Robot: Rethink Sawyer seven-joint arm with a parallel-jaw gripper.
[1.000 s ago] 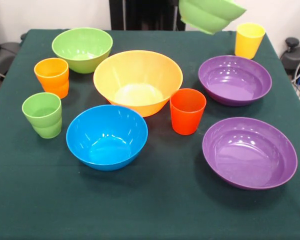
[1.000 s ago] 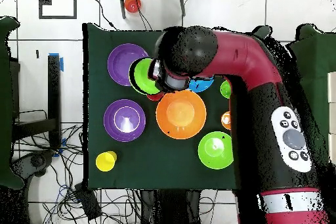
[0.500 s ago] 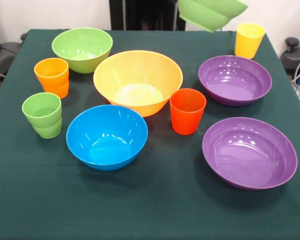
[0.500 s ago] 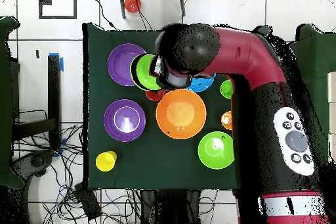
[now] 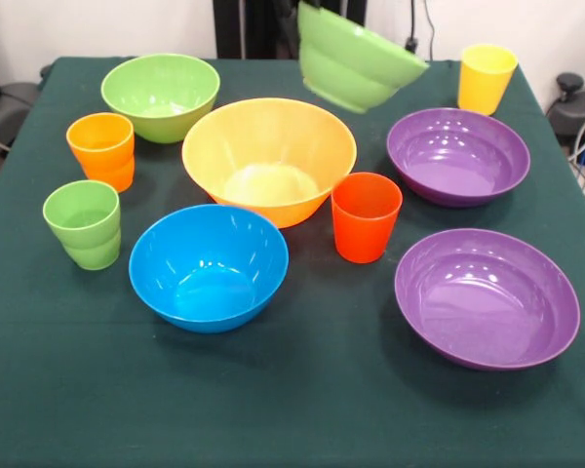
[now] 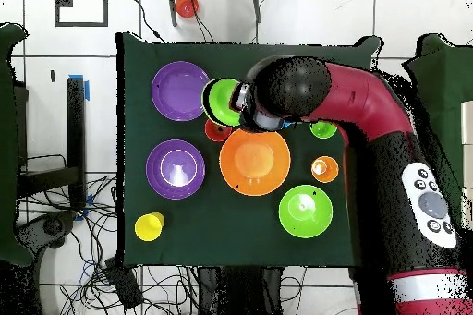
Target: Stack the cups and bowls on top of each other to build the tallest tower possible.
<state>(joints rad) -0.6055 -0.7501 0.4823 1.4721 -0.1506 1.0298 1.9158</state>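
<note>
Small light-green bowl aloft, tilted

It hangs at one o'clock of the large orange-yellow bowl, mouth tipped toward the upper right; the gripper's grasp cannot be told, hidden beneath the red arm.

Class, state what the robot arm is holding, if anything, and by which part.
A small light-green plastic bowl hangs tilted above the table, evidently carried; the gripper and the place of the hold are hidden.

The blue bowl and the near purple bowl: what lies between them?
In the front view, the orange-red cup stands between the blue bowl and the purple bowl.
</note>
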